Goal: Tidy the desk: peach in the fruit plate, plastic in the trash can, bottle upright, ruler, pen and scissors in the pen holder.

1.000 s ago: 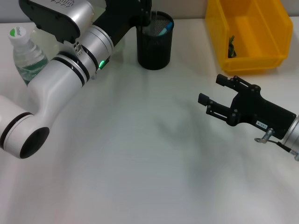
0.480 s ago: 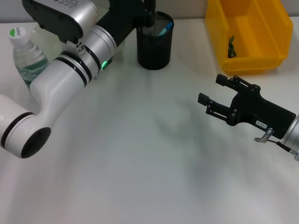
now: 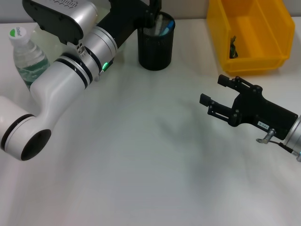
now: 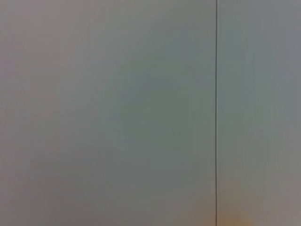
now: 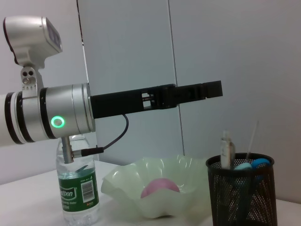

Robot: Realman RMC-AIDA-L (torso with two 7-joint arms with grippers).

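At the back of the white desk (image 3: 141,160) stands the black mesh pen holder (image 3: 155,44), upright, with a blue-capped pen (image 5: 254,165) and other thin items standing in it; I cannot make out each one. My left gripper (image 5: 214,89) hangs above the holder's rim, its long black body level in the right wrist view, and I cannot tell how its fingers stand, since the head view cuts them off and the left wrist view shows only a blank grey wall. Beside the holder, toward my left, sits the pale green wavy-edged fruit plate (image 5: 155,188) with the pink peach (image 5: 160,188) inside it. Next along stands the clear plastic water bottle (image 3: 26,54), upright, green-labelled, white cap on. Far to my right sits the yellow plastic bin (image 3: 251,35) with a small dark scrap lying in it. My right gripper (image 3: 217,92) hovers over bare desk close in front of the yellow bin, fingers spread wide, holding nothing.
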